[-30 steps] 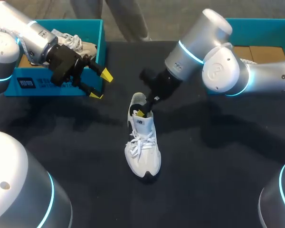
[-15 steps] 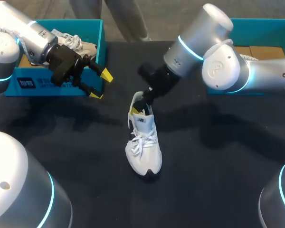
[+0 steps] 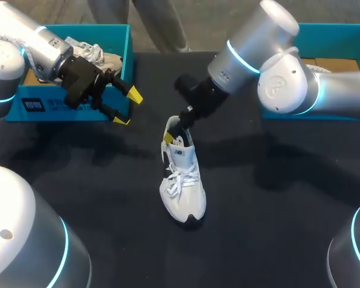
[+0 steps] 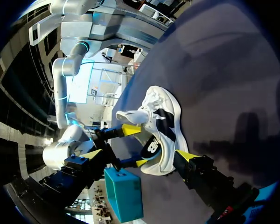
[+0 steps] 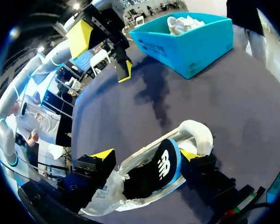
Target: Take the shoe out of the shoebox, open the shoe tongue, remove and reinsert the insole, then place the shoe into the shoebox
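A white shoe lies on the black table, toe toward me. My right gripper stands at its heel opening. In the right wrist view that gripper is open, one yellow tip on each side of the shoe's collar, and the dark inside shows between them. My left gripper hangs open and empty beside the left blue shoebox, apart from the shoe. From the left wrist, the shoe lies ahead, with both fingertips of that gripper showing.
The left shoebox holds another white shoe. A second blue shoebox with cardboard inside stands at the back right, behind my right arm. Bare black tabletop lies around the shoe on all sides.
My right gripper went from shut to open at the shoe's heel and drew back a little. The shoe shifted slightly. My left arm has not moved.
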Controlling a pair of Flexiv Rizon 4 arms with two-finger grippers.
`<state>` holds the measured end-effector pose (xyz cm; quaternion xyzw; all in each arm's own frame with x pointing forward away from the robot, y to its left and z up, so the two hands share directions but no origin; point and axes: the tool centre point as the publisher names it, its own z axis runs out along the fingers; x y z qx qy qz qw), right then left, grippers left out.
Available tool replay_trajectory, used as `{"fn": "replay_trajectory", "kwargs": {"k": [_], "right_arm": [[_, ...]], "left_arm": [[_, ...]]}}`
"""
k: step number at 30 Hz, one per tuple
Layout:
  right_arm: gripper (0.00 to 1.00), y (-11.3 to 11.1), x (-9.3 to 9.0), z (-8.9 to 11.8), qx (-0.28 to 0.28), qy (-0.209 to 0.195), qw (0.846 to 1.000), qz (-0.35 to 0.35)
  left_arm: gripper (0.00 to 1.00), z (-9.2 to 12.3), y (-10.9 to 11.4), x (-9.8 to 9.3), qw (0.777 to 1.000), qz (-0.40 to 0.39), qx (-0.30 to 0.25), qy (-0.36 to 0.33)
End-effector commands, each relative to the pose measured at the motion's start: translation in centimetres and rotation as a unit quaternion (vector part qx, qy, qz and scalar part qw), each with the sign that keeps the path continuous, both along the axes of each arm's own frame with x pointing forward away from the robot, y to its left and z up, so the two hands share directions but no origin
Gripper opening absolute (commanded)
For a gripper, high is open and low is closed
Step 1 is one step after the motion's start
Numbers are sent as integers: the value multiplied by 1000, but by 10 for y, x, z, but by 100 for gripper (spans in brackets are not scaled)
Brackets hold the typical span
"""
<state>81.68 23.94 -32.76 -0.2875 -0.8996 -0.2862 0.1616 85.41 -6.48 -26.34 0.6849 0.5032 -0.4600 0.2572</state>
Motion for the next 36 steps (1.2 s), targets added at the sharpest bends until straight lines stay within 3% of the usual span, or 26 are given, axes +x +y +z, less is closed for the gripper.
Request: {"fn": "replay_trajectory", "kwargs": {"k": [1, 12, 25, 28, 30, 32, 34, 35, 36], "right_arm": [[85, -3, -2, 1, 6, -2, 1000, -4], [88, -8, 2, 9, 10, -12, 1000, -11], [91, -20, 2, 19, 9, -18, 999, -30], [84, -23, 3, 24, 7, -17, 999, -48], [71, -25, 3, 26, 7, -11, 998, -63], [36, -27, 2, 28, 8, 0, 996, -84], [19, -29, 2, 29, 6, 9, 994, -108], [2, -29, 2, 29, 7, 11, 993, -116], [0, -30, 1, 29, 11, 15, 992, -127]], "left_arm": [[100, 0, 0, 0, 1000, 0, 0, -1], [100, 0, 0, 0, 1000, 0, 0, -1], [100, 25, 18, 5, 998, -26, 59, -14], [100, 26, 20, 6, 997, -33, 65, -15], [100, 28, 21, 5, 997, -39, 69, -16], [100, 30, 22, 5, 996, -50, 77, -15], [100, 32, 24, 5, 995, -59, 81, -13], [100, 33, 25, 6, 994, -64, 86, -12], [100, 34, 27, 6, 994, -67, 90, -14]]}}
